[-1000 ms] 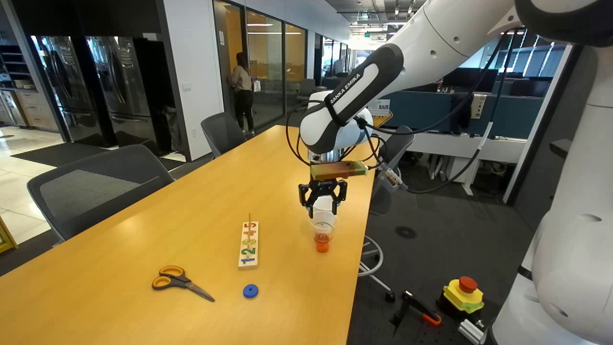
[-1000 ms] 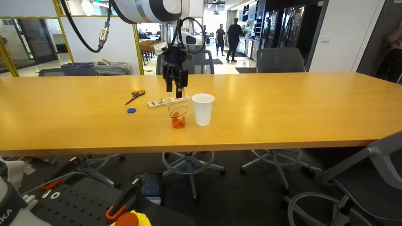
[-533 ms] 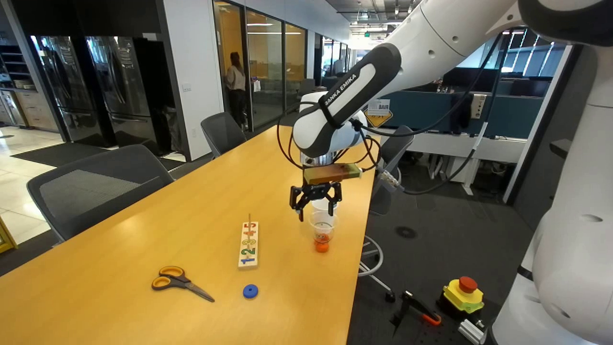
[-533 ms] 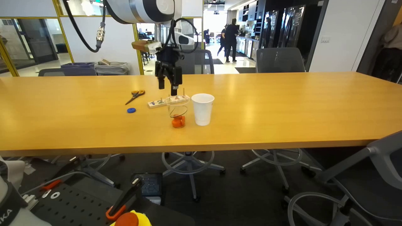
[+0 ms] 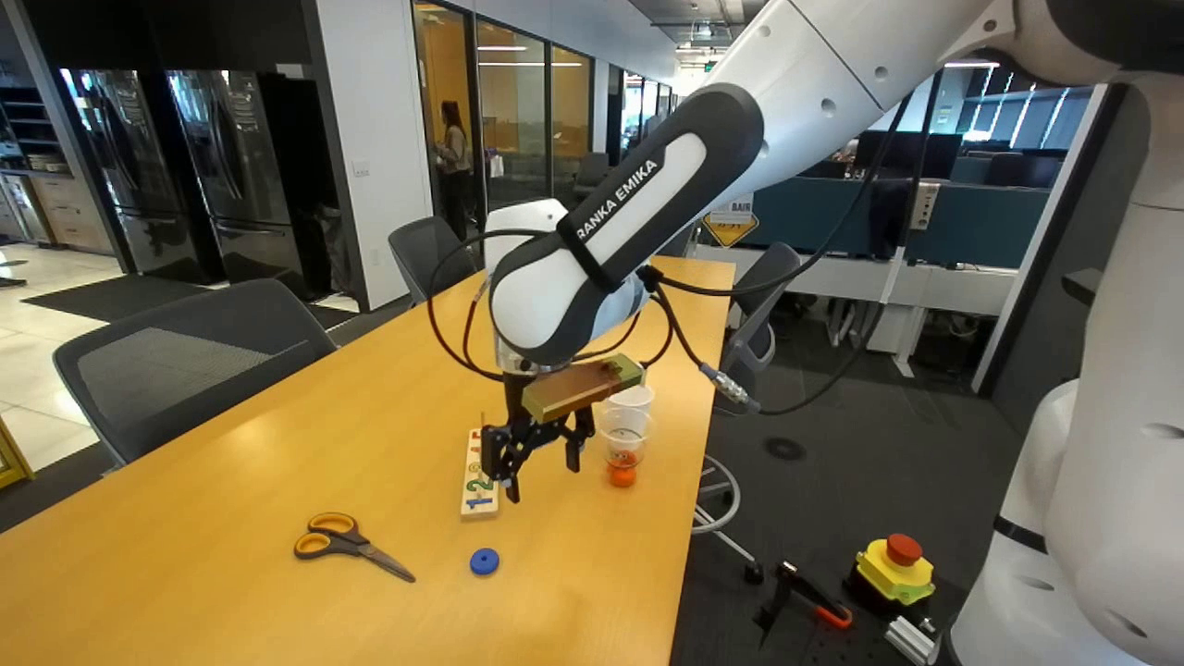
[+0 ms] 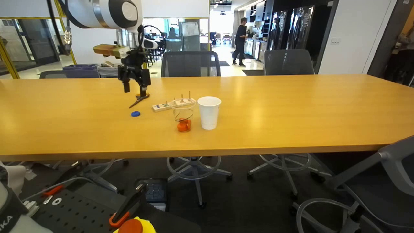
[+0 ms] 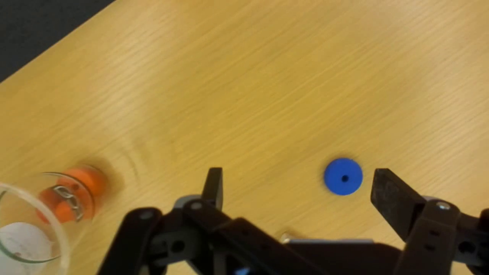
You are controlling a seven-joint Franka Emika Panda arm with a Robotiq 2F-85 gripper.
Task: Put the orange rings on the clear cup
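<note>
The clear cup point(image 5: 626, 429) stands upright on the table, transparent with a small dark mark, in both exterior views. Inside it, at the bottom, lie the orange rings point(image 6: 184, 125); they overlap, so their number is hard to tell. At the left of the wrist view the cup appears cut off by the frame, its orange rings point(image 7: 89, 179) showing through the wall. My gripper point(image 5: 544, 478) hangs above the table, away from the cup, near the number board. Its jaws are wide apart with nothing held; in the wrist view a blue ring on the table shows between the fingertips.
A white cup point(image 6: 209, 113) stands right beside the clear one. The wooden number board with pegs point(image 5: 479, 504), the blue ring point(image 5: 484, 561) and orange-handled scissors point(image 5: 347, 541) lie on the table. The table's edge point(image 5: 683, 555) runs close past the cups.
My gripper has opened wider and swung from above the clear cup toward the blue ring, turning a little. Inside the cup, the upper orange ring has dropped lower.
</note>
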